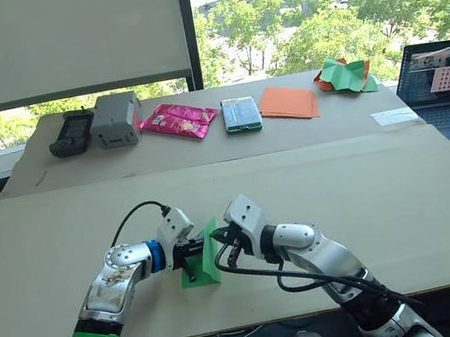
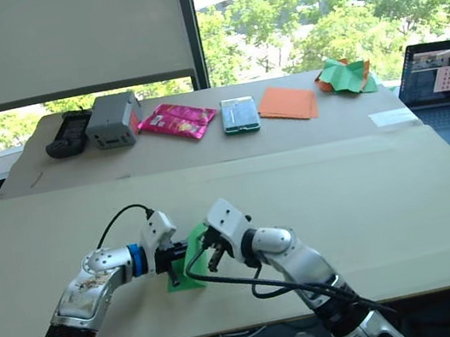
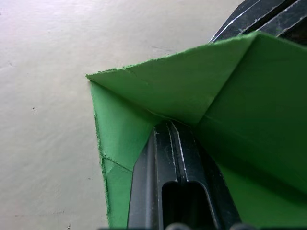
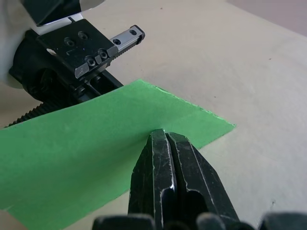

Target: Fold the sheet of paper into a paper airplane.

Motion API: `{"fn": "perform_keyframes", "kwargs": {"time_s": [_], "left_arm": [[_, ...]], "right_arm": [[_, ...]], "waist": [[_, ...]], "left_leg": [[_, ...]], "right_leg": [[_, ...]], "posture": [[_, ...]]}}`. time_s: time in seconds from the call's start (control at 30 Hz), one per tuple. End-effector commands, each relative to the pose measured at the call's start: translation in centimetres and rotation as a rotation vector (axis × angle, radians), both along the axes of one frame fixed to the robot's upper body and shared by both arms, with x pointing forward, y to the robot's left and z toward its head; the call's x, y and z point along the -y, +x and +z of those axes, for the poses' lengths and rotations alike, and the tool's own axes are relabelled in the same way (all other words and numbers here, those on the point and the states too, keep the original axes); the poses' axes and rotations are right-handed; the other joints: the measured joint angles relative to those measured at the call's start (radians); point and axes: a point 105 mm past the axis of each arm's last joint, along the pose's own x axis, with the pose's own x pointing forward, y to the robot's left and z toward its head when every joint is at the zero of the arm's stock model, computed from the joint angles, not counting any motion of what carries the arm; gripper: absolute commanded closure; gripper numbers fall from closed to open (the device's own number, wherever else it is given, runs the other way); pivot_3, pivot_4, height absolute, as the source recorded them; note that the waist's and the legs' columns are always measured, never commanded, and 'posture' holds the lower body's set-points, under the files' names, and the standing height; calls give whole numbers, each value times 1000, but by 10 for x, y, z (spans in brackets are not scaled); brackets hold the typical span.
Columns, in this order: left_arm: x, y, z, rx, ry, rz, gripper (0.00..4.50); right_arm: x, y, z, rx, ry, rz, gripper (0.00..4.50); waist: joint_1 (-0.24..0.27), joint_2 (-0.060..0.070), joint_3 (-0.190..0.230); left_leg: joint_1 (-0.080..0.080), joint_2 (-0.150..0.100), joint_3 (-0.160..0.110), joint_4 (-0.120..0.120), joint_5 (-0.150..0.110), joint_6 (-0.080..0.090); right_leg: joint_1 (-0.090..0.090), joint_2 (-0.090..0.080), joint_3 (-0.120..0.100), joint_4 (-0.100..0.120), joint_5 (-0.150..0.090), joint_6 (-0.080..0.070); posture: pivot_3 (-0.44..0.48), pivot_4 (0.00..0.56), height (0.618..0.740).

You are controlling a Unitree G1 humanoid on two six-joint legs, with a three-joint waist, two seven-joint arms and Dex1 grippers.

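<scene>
Paper, a bright green creased sheet (image 1: 205,262), stands part-folded between both claws: left gripper (image 3: 180,143) and right gripper (image 4: 165,143) pinch it shut. Wings remain unfolded, I judge.

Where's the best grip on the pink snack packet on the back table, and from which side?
Judging by its flat pose, take the pink snack packet from above, pinching across its narrow width mid-body; a crimped end is the alternative. The grey box and small plastic case flank it but stand apart.

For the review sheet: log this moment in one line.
stage: mid-fold | left gripper: shut on paper | right gripper: shut on paper | paper: partly folded, raised off table
</scene>
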Motion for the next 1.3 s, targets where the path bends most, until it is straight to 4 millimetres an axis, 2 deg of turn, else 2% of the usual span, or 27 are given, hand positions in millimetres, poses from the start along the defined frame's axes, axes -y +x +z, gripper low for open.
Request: {"fn": "perform_keyframes", "kwargs": {"time_s": [0.03,0.57,0.67,0.73,0.83,0.97,1.1,1.3], "left_arm": [[-5,0,0,6,12,14,4500],[-60,-6,21,38,4,229,4500],[-64,-2,32,72,-20,248,4500],[-60,0,42,99,-46,231,4500],[-52,0,46,110,-56,200,4500],[-39,-6,27,47,-69,153,4500],[-42,-8,-4,-4,24,152,4500],[-41,-6,-20,-15,80,129,4500]], "right_arm": [[-13,0,17,65,35,37,4473],[-31,9,-2,34,-31,57,4473],[-30,10,-7,25,-49,60,4473],[-30,10,-9,21,-55,62,4473],[-29,10,-11,18,-62,61,4473],[-28,11,-11,17,-64,56,4473],[-25,13,-8,24,-56,45,4473],[-21,17,-4,35,-46,20,4473]], "waist": [[0,0,0],[-3,0,0],[-1,0,1],[-1,0,1],[-1,-1,1],[-3,-1,1],[-3,-1,0],[0,-1,0]], "left_leg": [[0,0,0,0,0,0],[3,0,-1,0,0,0],[3,0,-1,0,0,-1],[2,0,-1,0,0,-1],[2,0,-1,0,0,-1],[3,0,-1,0,0,-1],[3,0,-1,0,0,0],[5,0,-2,0,0,-1]], "right_leg": [[0,0,0,0,0,0],[-1,0,0,5,0,0],[-1,0,0,5,0,-1],[-1,-1,0,5,0,-1],[-1,-1,0,5,0,-1],[0,0,0,6,0,-1],[-1,0,0,10,0,-1],[0,0,0,10,0,-1]], "posture": [[0,150,706],[0,150,706],[0,150,706],[0,150,706],[0,150,706],[0,150,706],[0,150,706],[0,150,706]]}}
